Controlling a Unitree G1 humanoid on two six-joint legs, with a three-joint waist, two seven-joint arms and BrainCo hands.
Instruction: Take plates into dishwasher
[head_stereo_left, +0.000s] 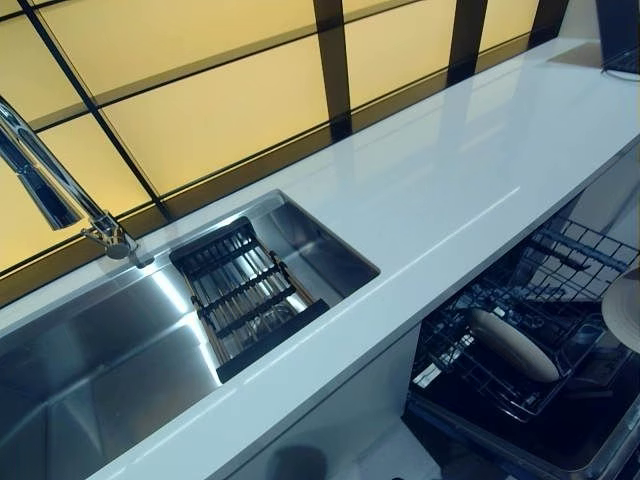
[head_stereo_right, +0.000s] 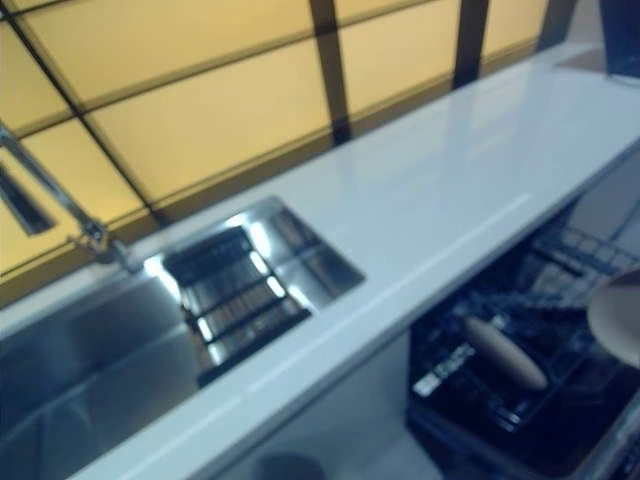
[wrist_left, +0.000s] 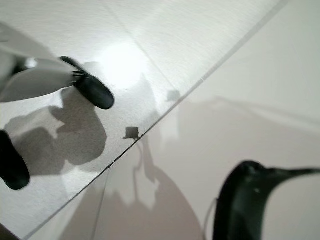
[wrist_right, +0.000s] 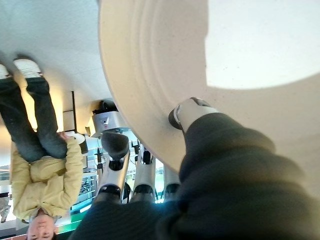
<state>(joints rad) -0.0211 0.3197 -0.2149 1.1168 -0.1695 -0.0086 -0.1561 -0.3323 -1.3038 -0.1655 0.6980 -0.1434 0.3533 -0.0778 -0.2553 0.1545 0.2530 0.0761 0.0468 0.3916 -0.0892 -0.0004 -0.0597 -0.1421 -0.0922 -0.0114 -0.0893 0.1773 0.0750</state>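
Fingers (wrist_right: 116, 150) of the right hand (wrist_right: 215, 165): curled behind a cream plate (wrist_right: 165, 65), thumb across its face, the plate pinched between them. Same plate shows at the right edge of the head view (head_stereo_left: 625, 308), above the open dishwasher.

Fingers (wrist_left: 92, 90) of the left hand (wrist_left: 40, 82): straight, dark-tipped, holding nothing, over pale floor (seen only in its own wrist view).

Dishwasher rack (head_stereo_left: 520, 330): dark wire, pulled out below the counter (head_stereo_left: 470, 170). One cream plate already in rack (head_stereo_left: 513, 343), leaning on its edge among the tines.

Counter: white, glossy, running along a wall of yellow panels with dark frames.

Sink (head_stereo_left: 120, 350): stainless steel, set into the counter at left. Black slatted drainer (head_stereo_left: 243, 293) sits across its right end. Chrome tap (head_stereo_left: 60, 185) stands behind the basin.

Person (wrist_right: 35, 165): yellow jacket, dark trousers, white shoes, standing in the background of the right wrist view.
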